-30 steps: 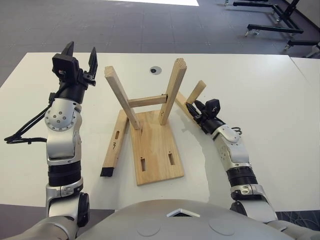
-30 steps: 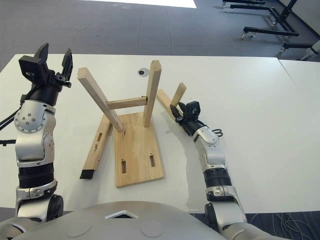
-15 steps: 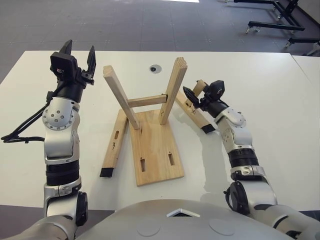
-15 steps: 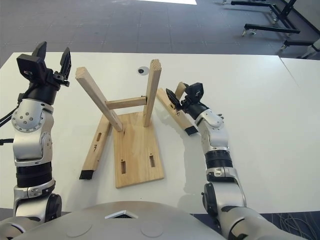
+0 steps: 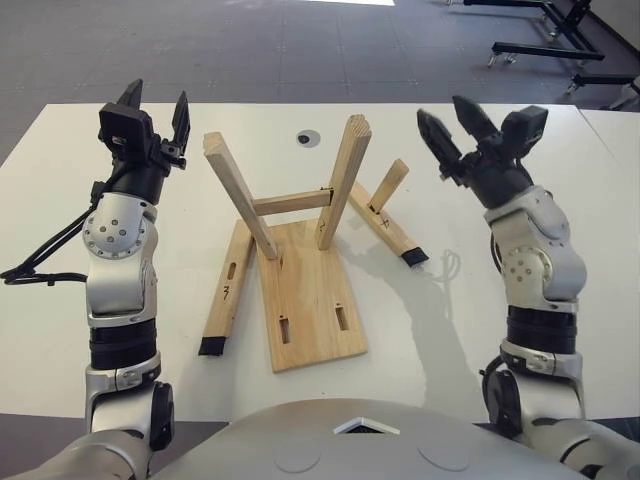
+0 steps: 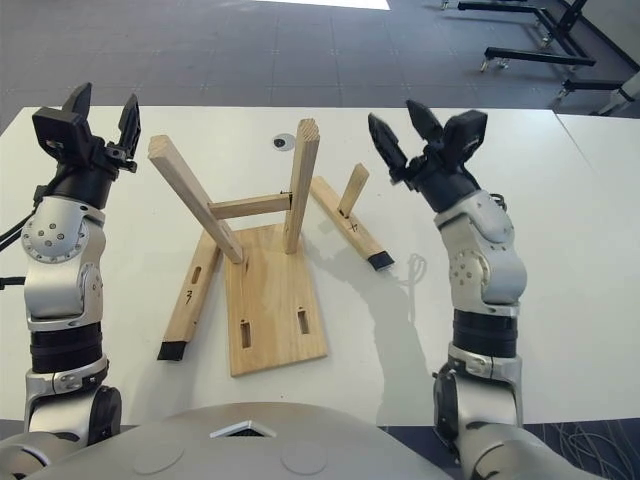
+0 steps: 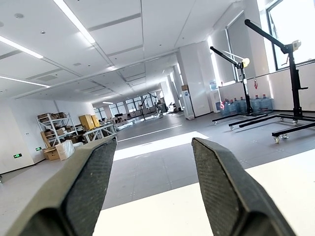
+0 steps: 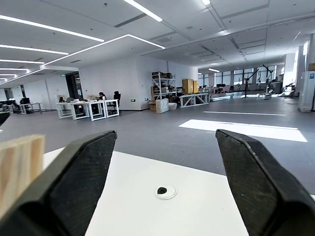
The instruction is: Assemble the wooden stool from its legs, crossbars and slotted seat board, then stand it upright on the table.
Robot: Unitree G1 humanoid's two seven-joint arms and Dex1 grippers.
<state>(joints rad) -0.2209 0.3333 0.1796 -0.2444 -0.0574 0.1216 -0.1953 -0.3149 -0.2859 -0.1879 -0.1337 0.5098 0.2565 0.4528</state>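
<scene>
1. Right gripper (image 5: 445, 113) has lifted off the right loose leg (image 5: 385, 228) and now sits raised above the tabletop (image 5: 560, 200), fingers spread wide and holding nothing
2. Left gripper (image 5: 158, 100) is unchanged, raised at the far left, fingers spread and empty
3. Seat board (image 5: 305, 295) lies flat mid-tabletop; two standing legs (image 5: 240, 195) joined by a crossbar (image 5: 292, 203) rise from its far end, leaning away from each other
4. Two near slots (image 5: 285, 328) in the board are empty
5. Left loose leg (image 5: 228, 290) lies flat just beside the board's left edge; the right loose leg lies angled just off the board's far right corner, with a short crossbar (image 5: 390, 185) sticking up from it
6. Progress, judged: roughly half done. One leg pair is seated. The second pair is not yet joined or slotted in, and the stool must then be turned upright
7. Writing: small dark scribbles on the left loose leg and the right loose leg, too small to read; no labels can be made out
</scene>
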